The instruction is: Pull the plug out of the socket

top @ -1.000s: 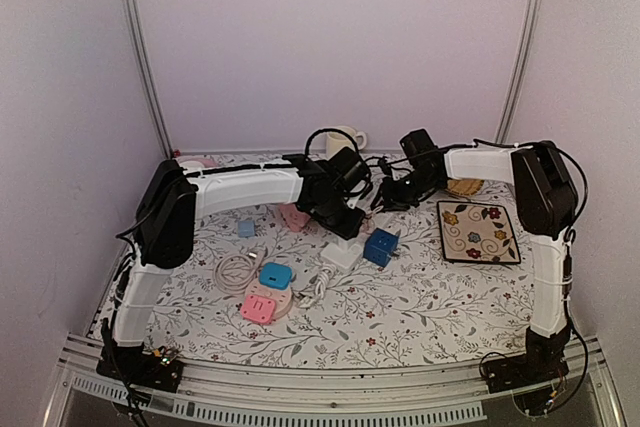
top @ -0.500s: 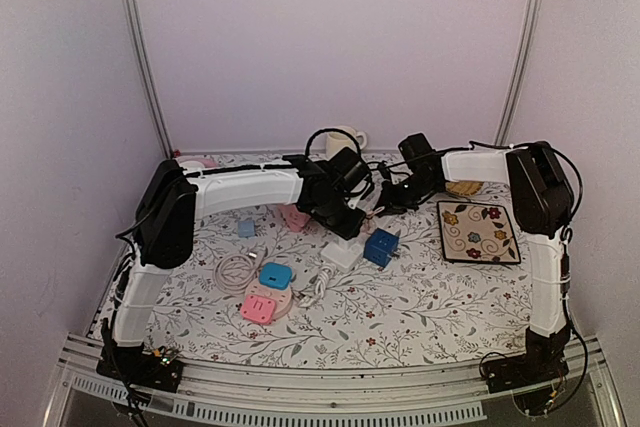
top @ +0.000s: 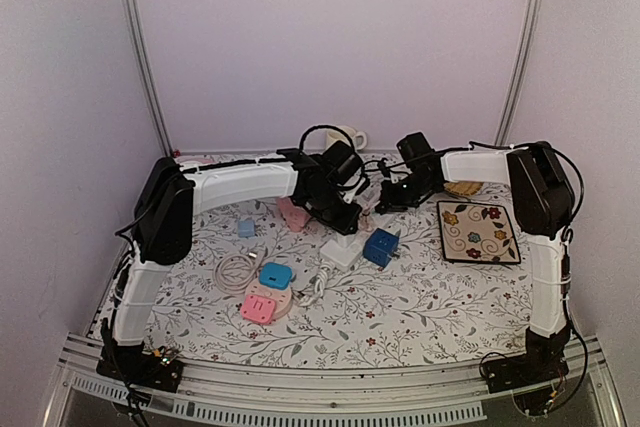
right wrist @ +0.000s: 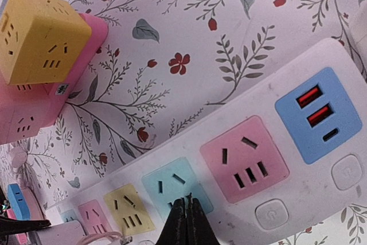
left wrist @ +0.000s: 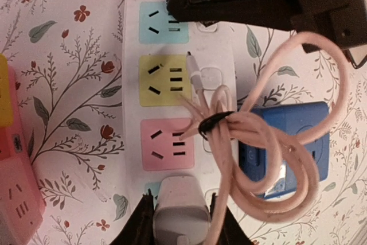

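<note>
You're in a lab test cell, not a home. Plain white panels box the bench in, held by bare metal posts. Left arm and right arm are bolted to a slotted aluminium rail at the near edge, with loose wiring at the base. The flowered tablecloth, power strip, blue socket cube, patterned mat and cup read as staged props.

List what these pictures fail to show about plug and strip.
Plug prongs: left wrist view, the plug's body covers them; the bottom edge cuts it.
Whether right pincer touches the power strip: right wrist view, the pincer hides the spot.
Plug in top view: left arm covers it.
</note>
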Tool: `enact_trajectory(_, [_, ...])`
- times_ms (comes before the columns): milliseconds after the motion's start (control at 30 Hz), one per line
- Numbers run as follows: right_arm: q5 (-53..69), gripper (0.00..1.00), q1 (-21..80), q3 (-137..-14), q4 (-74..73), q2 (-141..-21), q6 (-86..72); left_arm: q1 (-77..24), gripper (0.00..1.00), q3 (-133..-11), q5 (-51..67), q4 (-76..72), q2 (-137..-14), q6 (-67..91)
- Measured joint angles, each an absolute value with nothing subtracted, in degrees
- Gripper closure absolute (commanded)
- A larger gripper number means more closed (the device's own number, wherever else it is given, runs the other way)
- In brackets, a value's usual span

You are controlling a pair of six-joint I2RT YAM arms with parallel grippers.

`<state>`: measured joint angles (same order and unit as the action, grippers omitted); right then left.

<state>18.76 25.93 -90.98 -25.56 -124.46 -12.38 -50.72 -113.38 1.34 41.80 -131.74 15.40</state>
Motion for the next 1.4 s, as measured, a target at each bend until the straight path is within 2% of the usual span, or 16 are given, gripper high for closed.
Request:
enact_trajectory(700, [16.16, 0.96, 25.91, -90.91, -24.75, -124.25, -11.49, -54.13, 0.93, -116.25, -7.62, 44.49, -131.74, 7.62])
enact_trajectory(1067, [15.11, 0.96, 25.87, -90.74, -25.04, -124.42, -11.09, -51.72, 0.92, -121.38, 3.03, 42.65, -130.34, 10.41])
enact_trajectory(1300, [15.14, 0.96, 25.87, -91.00, -25.04, -124.42, -11.09, -50.43, 0.91, -120.62, 0.95, 42.35, -128.49, 12.21])
enact_trajectory(1400, [15.07, 0.95, 25.87, -91.59, -25.87, -124.40, -11.09, -49.25, 0.90, -116.42, -1.13, 40.51, -124.73, 13.54])
